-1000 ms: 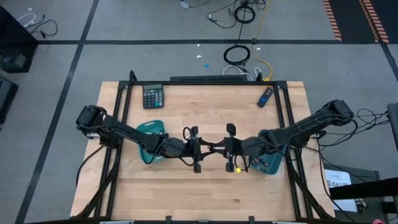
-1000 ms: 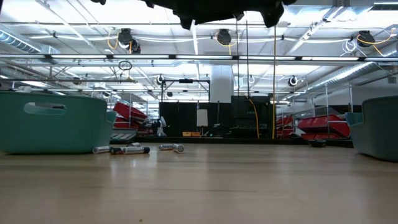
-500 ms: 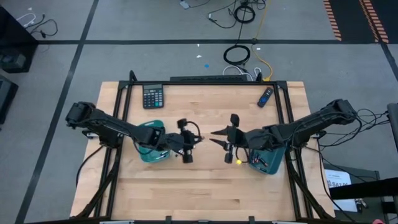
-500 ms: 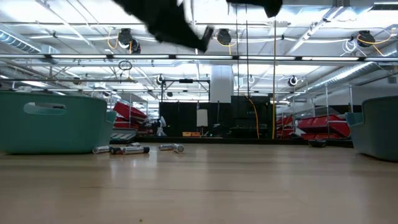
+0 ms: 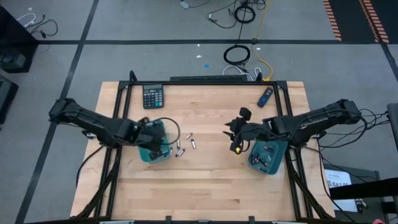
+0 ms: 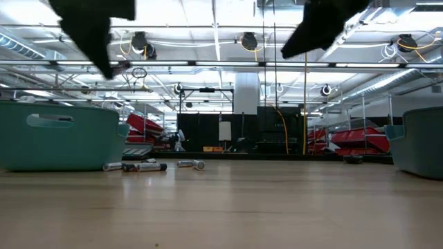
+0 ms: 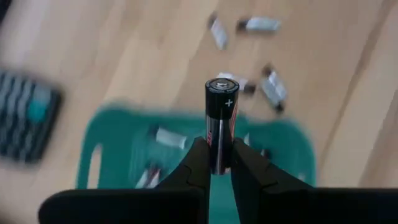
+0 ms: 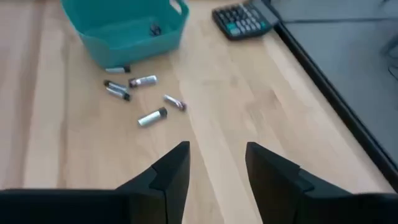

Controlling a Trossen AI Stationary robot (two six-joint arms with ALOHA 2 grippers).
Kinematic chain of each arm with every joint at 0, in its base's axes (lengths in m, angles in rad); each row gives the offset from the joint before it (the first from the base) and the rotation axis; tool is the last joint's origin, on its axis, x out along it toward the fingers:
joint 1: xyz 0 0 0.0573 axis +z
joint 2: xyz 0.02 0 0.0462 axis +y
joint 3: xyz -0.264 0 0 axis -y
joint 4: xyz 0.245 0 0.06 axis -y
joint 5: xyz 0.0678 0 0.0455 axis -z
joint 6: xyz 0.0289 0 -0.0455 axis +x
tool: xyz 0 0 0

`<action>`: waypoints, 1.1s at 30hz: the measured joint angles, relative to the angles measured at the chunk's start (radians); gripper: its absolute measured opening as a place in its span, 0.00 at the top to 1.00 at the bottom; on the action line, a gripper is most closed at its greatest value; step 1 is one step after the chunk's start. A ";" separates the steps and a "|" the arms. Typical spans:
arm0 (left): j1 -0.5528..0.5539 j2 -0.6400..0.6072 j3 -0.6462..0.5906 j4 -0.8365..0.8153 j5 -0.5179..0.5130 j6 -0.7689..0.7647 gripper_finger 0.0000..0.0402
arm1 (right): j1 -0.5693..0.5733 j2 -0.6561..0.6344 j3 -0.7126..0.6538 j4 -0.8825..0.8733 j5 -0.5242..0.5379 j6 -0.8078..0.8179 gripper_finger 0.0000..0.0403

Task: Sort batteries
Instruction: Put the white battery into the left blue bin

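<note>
- Holding a dark battery (image 7: 218, 124) upright, pinched between its fingers, the left gripper (image 7: 217, 163) hangs over the left tray (image 5: 152, 142).
- Next move, likely: part the fingers so it drops inside.
- Loose batteries (image 5: 181, 148) lie just beside that tray.
- Right gripper (image 8: 214, 163), fingers spread and empty, waits well apart, near the right tray (image 5: 268, 155).
- Calculator (image 5: 152, 96) sits beyond the left tray, not in the way.

Both arms have drawn apart from the bench's middle. The left claw (image 7: 219, 163), gripping a battery (image 7: 218, 121), now hangs over the left tray (image 5: 157, 128). The right claw (image 5: 239, 123), fingers apart, has pulled back beside the right tray (image 5: 278, 161).
</note>
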 joint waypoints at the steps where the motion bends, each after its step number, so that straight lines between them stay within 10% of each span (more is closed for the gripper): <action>1: -0.009 -0.011 0.001 -0.060 0.006 -0.052 0.90 | 0.000 0.010 0.000 -0.003 0.000 0.007 0.64; 13: -0.050 -0.022 0.000 -0.178 0.003 -0.178 0.42 | 0.025 0.025 0.000 -0.022 -0.023 0.026 0.64; 33: 0.256 0.392 0.013 0.460 0.162 0.323 0.47 | 0.140 0.028 -0.103 0.172 0.073 0.098 0.64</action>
